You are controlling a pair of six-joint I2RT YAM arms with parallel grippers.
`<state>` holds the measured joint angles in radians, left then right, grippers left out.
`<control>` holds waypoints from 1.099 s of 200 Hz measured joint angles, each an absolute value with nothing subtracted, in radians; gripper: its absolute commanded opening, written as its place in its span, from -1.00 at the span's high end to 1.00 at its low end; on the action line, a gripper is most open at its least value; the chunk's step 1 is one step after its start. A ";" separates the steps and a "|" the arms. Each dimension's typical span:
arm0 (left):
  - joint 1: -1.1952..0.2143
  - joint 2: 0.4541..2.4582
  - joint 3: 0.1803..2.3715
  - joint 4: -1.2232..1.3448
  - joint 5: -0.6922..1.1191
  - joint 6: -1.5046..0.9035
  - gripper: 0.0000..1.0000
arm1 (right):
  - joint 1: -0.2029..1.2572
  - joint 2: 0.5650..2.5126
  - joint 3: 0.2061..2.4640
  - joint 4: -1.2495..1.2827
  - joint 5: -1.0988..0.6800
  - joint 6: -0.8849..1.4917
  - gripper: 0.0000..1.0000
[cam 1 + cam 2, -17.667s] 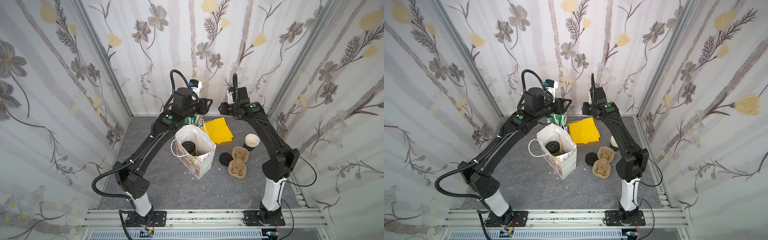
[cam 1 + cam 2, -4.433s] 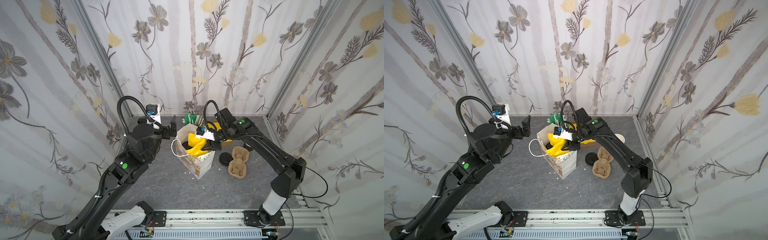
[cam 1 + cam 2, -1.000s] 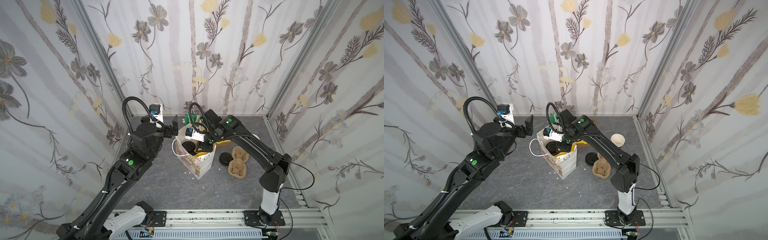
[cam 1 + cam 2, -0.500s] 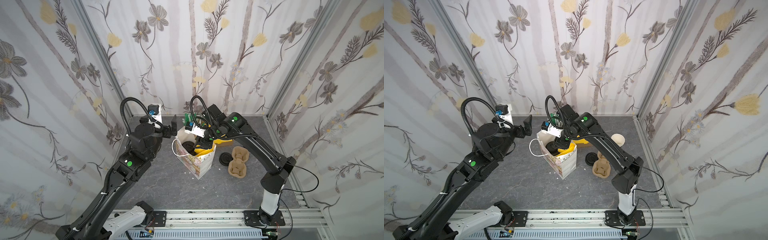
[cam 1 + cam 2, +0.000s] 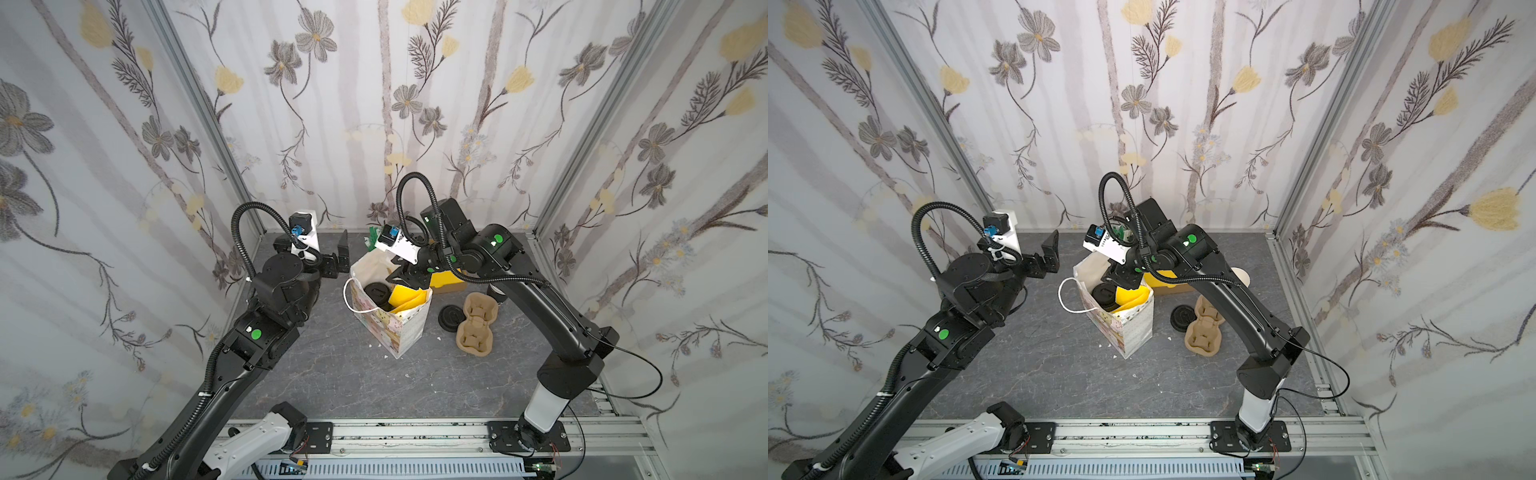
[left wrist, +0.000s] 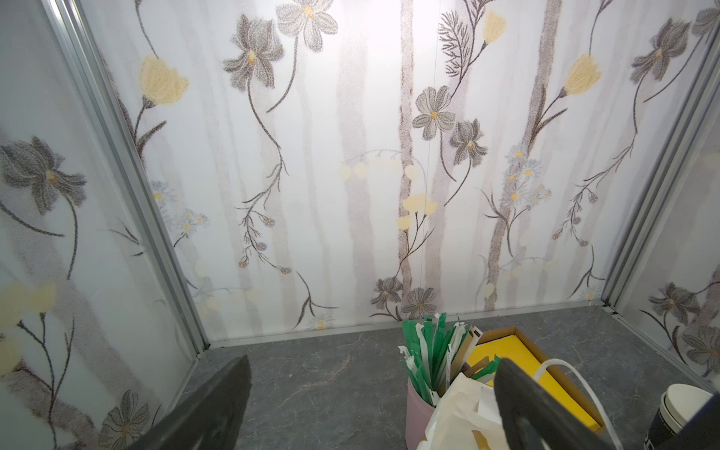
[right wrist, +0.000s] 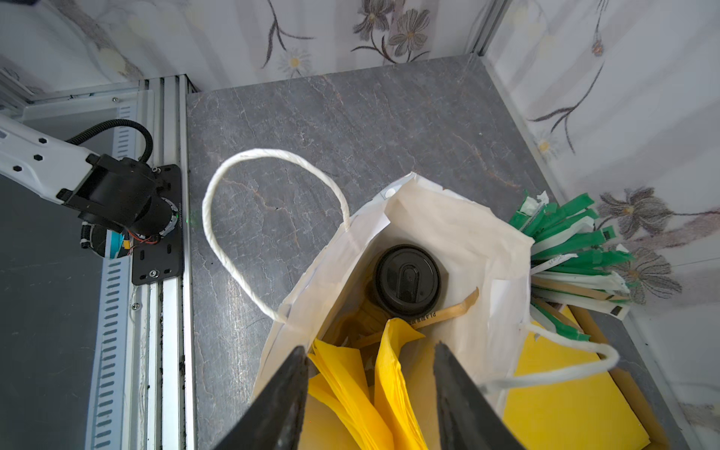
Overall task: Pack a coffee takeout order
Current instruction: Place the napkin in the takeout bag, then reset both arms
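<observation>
A white paper bag (image 5: 399, 328) (image 5: 1129, 328) stands open mid-table. Inside it stands the cup, of which only the black lid (image 7: 407, 279) (image 5: 376, 291) shows. The folded yellow napkin (image 7: 389, 374) (image 5: 406, 297) (image 5: 1131, 296) leans upright beside the cup. The thin tan stick (image 7: 448, 311) lies behind the napkin. My right gripper (image 7: 369, 346) (image 5: 405, 276) hangs over the bag mouth, open. Its fingers stand either side of the napkin without pinching it. My left gripper (image 6: 374, 360) (image 5: 343, 253) hovers wide open and empty, left of the bag.
A pink holder of green and white packets (image 6: 432, 358) (image 7: 572, 249) and a cardboard box of yellow napkins (image 6: 506, 350) (image 7: 565, 393) stand behind the bag. To its right lie a loose black lid (image 5: 451, 318), a tan pulp carrier (image 5: 476, 324) and stacked cups (image 6: 678, 409).
My right jaws have spread apart and let go of the napkin, which stays in the bag. The right wrist has lifted a little. The left arm has moved to the left.
</observation>
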<state>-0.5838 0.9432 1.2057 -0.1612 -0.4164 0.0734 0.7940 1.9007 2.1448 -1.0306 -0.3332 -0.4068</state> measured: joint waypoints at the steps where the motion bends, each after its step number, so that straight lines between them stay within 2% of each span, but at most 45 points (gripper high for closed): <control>1: -0.583 0.943 1.206 -0.161 -0.417 0.074 -1.00 | 0.794 1.900 2.145 -1.029 -0.333 -0.406 -0.06; 41: -0.565 0.962 1.205 -0.102 -0.427 0.093 -1.00 | 0.777 1.841 2.144 -0.899 -0.324 -0.340 -0.06; 65: -0.534 0.992 1.208 -0.072 -0.466 0.101 -1.00 | 0.751 1.822 2.125 -0.764 -0.240 -0.255 -0.05; 85: -0.456 1.015 1.203 -0.055 -0.522 0.068 -1.00 | 0.688 1.767 2.023 -0.612 -0.121 -0.169 -0.06; 97: -0.389 1.018 1.175 -0.032 -0.547 0.038 -1.00 | 0.632 1.695 1.888 -0.496 -0.038 -0.116 -0.12; 113: -0.276 1.018 1.107 -0.004 -0.569 -0.018 -1.00 | 0.537 1.557 1.638 -0.327 0.086 -0.044 -0.39; 146: -0.097 0.986 0.905 0.080 -0.591 -0.139 -1.00 | 0.299 1.241 1.073 0.035 0.301 0.102 -0.36; 177: -0.064 0.953 0.648 0.241 -0.574 -0.211 -1.00 | 0.166 1.066 0.686 0.258 0.400 0.154 -0.46; 220: -0.061 0.952 0.313 0.479 -0.521 -0.243 -1.00 | 0.109 1.015 0.276 0.520 0.414 0.136 -0.48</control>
<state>-0.0612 0.9520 0.3130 0.4789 -0.5209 -0.2432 0.1093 1.0145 0.2760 0.5198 0.4137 0.1356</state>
